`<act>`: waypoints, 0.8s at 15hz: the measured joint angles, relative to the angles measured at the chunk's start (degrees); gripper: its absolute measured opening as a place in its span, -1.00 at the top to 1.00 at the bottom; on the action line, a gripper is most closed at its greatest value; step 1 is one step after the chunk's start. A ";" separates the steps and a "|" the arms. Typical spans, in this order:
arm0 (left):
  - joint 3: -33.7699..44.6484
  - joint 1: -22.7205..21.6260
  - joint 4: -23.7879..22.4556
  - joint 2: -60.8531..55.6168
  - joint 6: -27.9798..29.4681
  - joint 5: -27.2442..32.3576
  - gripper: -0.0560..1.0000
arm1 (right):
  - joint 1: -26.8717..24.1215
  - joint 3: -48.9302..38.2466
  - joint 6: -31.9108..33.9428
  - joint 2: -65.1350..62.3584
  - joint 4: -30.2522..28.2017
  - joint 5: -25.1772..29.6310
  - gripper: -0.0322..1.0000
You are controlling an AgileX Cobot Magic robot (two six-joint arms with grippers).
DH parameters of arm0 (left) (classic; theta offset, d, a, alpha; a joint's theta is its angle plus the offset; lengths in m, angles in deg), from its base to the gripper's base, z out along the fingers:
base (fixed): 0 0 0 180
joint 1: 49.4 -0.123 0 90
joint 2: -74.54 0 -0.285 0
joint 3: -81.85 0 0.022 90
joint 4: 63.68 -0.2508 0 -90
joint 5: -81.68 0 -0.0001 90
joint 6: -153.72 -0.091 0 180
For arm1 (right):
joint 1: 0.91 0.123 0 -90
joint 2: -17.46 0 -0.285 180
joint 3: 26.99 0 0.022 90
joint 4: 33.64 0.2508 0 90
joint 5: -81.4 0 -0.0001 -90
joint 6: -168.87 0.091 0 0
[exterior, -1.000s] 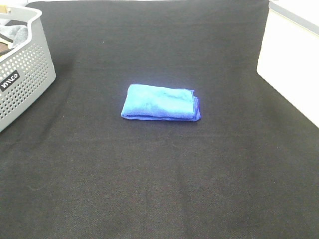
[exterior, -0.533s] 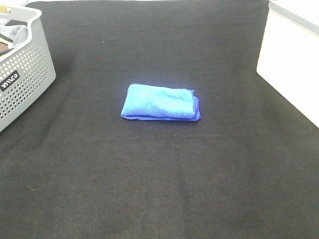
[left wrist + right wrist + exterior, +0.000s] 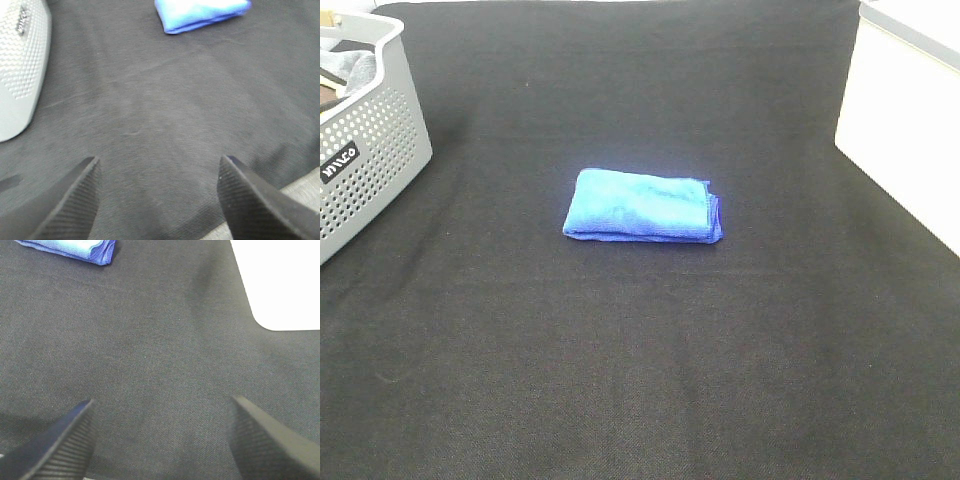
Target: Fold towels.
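Folding looked finished, as far as the views showed: the towel (image 3: 642,206) lay near the centre of the overhead frame as a compact, thick rectangle of several layers, with its stacked edges showing darker along the right end. Nothing touched it, and both arms were out of the overhead view. What might be left, I judged, was only putting it away or starting another cloth.

The left gripper (image 3: 157,200) was spread wide and held nothing, its two dark ribbed fingers (image 3: 70,205) at the bottom of the left wrist frame, with the towel well apart at the top centre. The right gripper (image 3: 160,440) was likewise wide open and empty, with a corner of the towel at the upper left of its frame.

The towel was bright blue and fuzzy, with soft rounded folds. It rested on a black woven tablecloth (image 3: 640,360), slightly creased. A grey plastic basket (image 3: 370,160) with perforated walls sat at the upper left, a smooth white box (image 3: 905,130) at the upper right.
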 joint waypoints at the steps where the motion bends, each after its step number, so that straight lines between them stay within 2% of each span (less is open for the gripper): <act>1: 0.00 -5.10 0.00 -2.18 0.00 -0.06 -0.32 | 0.00 0.00 0.00 -2.01 0.00 -0.17 -0.40; 3: 0.00 -9.85 0.00 -6.53 0.00 0.00 -0.32 | 0.00 0.00 0.00 -4.98 0.00 -0.11 -0.40; 5: 0.00 -12.09 0.06 -7.39 0.00 0.00 -0.32 | 0.00 0.00 0.00 -7.22 0.00 -0.11 -0.40; 12: 0.00 -12.49 0.06 -7.45 0.00 0.00 -0.32 | -6.53 -0.06 0.00 -10.03 0.06 -0.11 -0.40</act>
